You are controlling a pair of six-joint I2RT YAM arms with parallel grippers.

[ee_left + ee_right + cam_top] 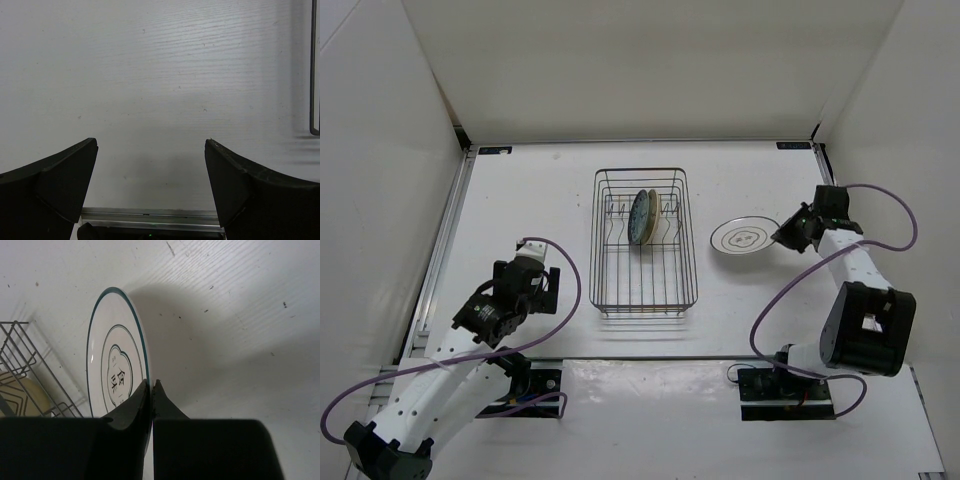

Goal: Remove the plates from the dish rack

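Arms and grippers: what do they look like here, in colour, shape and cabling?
The left arm and right arm have white links, black joint housings and a purple cable looping alongside each. The left gripper and right gripper have matte black fingers, broad at the root, tapering to curved tips.
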